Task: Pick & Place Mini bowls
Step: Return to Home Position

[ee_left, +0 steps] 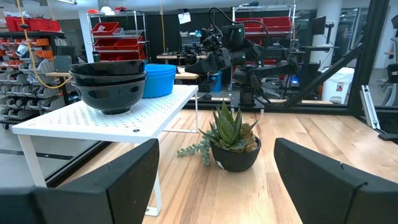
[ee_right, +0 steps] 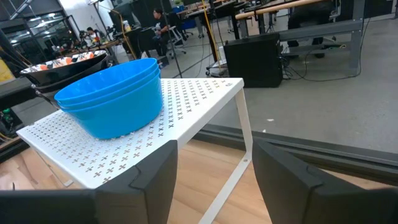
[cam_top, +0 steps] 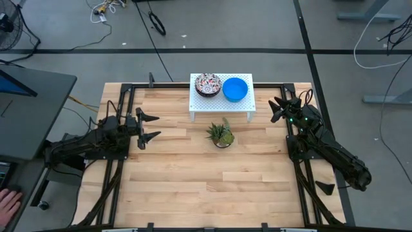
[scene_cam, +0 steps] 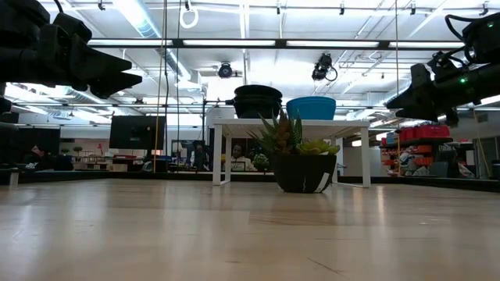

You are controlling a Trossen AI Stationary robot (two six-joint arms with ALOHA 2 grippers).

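Observation:
A stack of mini bowls, patterned red and dark inside and black outside [cam_top: 208, 84] [ee_left: 109, 84], stands beside a stack of plain blue mini bowls [cam_top: 235, 89] [ee_right: 112, 99]. Both rest by their bases on a white perforated shelf [cam_top: 199, 104] at the middle of the table's far edge. My left gripper [cam_top: 156, 127] [ee_left: 214, 180] hovers open at the table's left side, pointing level toward the shelf. My right gripper [cam_top: 273, 110] [ee_right: 214, 180] hovers open at the far right, close to the shelf's blue-bowl end. Neither has anything between its fingers.
A small potted green plant [cam_top: 221, 134] [scene_cam: 301, 160] stands on the wood just in front of the shelf. Black frame rails [cam_top: 129, 96] run along the table's sides. Bare wood [cam_top: 206, 187] stretches across the near half. A person's hand [cam_top: 8, 203] shows off the table at the near left.

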